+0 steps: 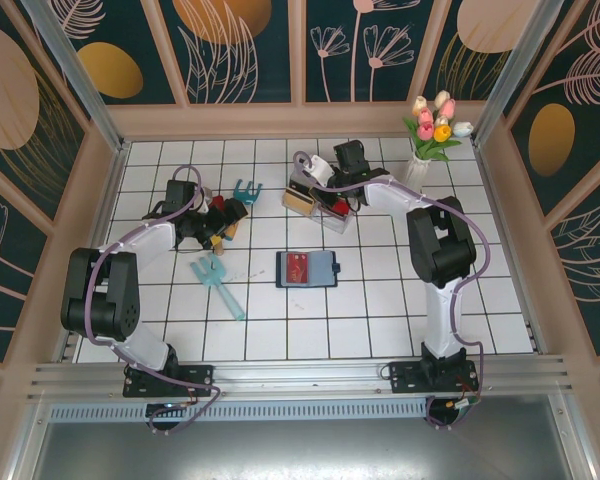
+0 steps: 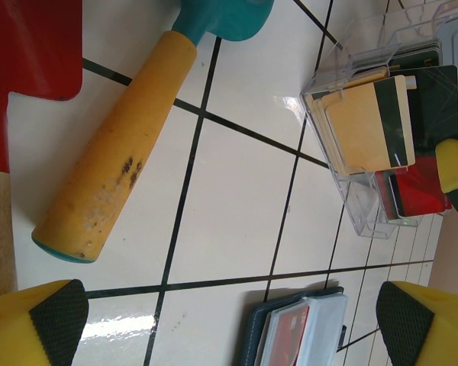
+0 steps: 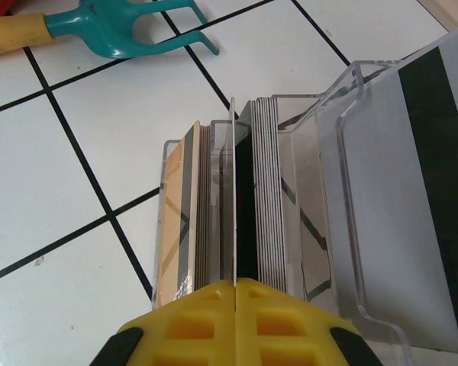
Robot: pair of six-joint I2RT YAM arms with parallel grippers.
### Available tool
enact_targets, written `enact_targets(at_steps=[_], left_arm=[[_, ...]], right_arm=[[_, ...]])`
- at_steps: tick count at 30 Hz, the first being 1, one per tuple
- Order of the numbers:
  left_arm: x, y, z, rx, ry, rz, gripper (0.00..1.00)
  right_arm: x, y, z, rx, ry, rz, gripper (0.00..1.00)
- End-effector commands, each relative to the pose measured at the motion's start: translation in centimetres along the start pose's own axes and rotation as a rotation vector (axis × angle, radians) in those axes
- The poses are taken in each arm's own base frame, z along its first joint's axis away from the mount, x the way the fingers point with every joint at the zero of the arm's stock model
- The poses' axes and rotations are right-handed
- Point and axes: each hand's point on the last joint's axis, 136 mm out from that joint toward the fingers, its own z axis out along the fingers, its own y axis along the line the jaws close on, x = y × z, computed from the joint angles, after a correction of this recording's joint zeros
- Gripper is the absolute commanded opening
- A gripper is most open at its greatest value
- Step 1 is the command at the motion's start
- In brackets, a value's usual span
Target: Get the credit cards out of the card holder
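The navy card holder [image 1: 307,269] lies open on the tiles in the middle, with a red credit card [image 1: 300,268] in its clear pocket. In the left wrist view the card holder [image 2: 271,328] and its red card [image 2: 290,332] sit low between my yellow fingertips. My left gripper [image 2: 233,335] is open and empty, up and to the left of the holder [image 1: 220,215]. My right gripper [image 3: 237,301] is shut just above the clear box's [image 3: 290,213] middle divider, with a thin card, edge-on, between its jaws. A tan card [image 2: 362,126] stands in that box.
The clear box [image 1: 325,205] at the back holds stacks of cards. A yellow-handled teal rake [image 2: 114,152] and a red tool [image 2: 30,46] lie by my left gripper. A teal fork [image 1: 218,285] lies left of the card holder. A flower vase [image 1: 435,130] stands back right.
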Motion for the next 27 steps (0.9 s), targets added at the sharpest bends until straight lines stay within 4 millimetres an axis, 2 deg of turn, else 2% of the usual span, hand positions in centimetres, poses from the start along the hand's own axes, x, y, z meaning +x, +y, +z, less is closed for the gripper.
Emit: enact_targets(at_steps=[1, 11, 17, 21, 27], left_arm=[[0.0, -0.2, -0.2, 0.016, 0.010, -0.014, 0.98], [0.1, -0.4, -0.3, 0.022, 0.013, -0.015, 0.98], [-0.2, -0.9, -1.0, 0.016, -0.005, 0.011, 0.98], [-0.2, -1.0, -1.1, 0.021, -0.004, 0.011, 0.99], [0.0, -1.1, -1.4, 0.021, -0.010, 0.015, 0.98]], right_arm=[[-0.3, -0.6, 0.4, 0.014, 0.006, -0.031, 0.00], [-1.8, -0.2, 0.9, -0.004, -0.038, -0.007, 0.03], [-1.8, -0.9, 1.0, 0.021, -0.029, 0.018, 0.13], [-2.8, -0.8, 0.2, 0.009, -0.054, 0.026, 0.20], [-4.7, -1.0, -1.5, 0.013, -0.109, 0.062, 0.22]])
